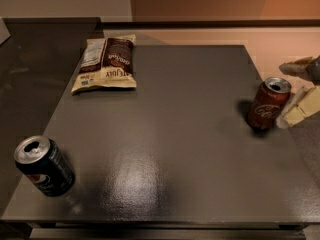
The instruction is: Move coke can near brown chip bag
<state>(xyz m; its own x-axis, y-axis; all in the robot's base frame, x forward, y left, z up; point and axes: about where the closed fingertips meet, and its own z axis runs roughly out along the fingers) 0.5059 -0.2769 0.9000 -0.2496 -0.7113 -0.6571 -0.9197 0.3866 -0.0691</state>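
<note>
Work barely begun: gripper [294,95] spread wide and empty, coke can [267,103] upright just left of its fingertips, ungrasped, bag [106,62] far off to its left, so the whole carry remains

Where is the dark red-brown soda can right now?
Camera view: the dark red-brown soda can stands near the dark table's right edge, just left of the end effector, far from the cream-and-brown chip bag at back left.

two cans on the one worktop [175,134]: one coke can [267,104] at the right, one dark blue can [44,166] at lower left. one brown chip bag [106,63], upper left. one tool [296,91] at the right edge, its two fingers apart.
</note>
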